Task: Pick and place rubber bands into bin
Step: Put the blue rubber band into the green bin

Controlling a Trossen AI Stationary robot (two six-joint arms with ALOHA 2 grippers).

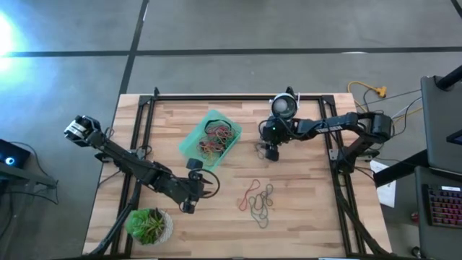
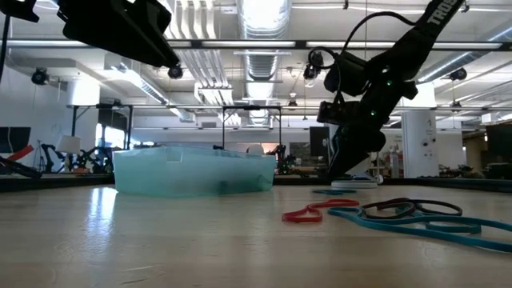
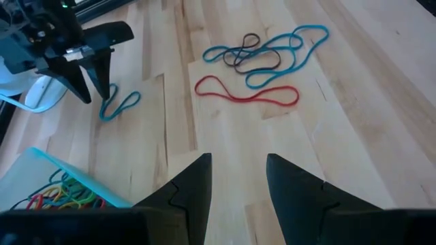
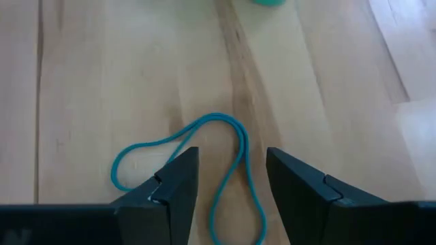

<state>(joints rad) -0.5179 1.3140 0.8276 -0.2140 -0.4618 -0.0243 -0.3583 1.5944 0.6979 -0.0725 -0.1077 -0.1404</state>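
The teal bin (image 1: 193, 141) stands on the wooden table left of centre, with several coloured rubber bands (image 1: 219, 139) in it. A loose heap of bands (image 1: 260, 200) lies nearer the front, a red one (image 3: 246, 94) beside it. A single teal band (image 4: 235, 146) lies flat on the wood right of the bin. My right gripper (image 4: 231, 156) is open, slanting down just over this band, with two strands of the loop between its fingers. My left gripper (image 3: 236, 178) hangs open above bare wood near the bin's front corner, holding nothing.
A potted green plant (image 1: 149, 225) sits at the front left corner. A round white-and-black device (image 1: 283, 107) stands at the far edge behind my right arm. Black frame rails (image 1: 141, 123) run along the table's sides. Bare wood lies between the bin and the heap.
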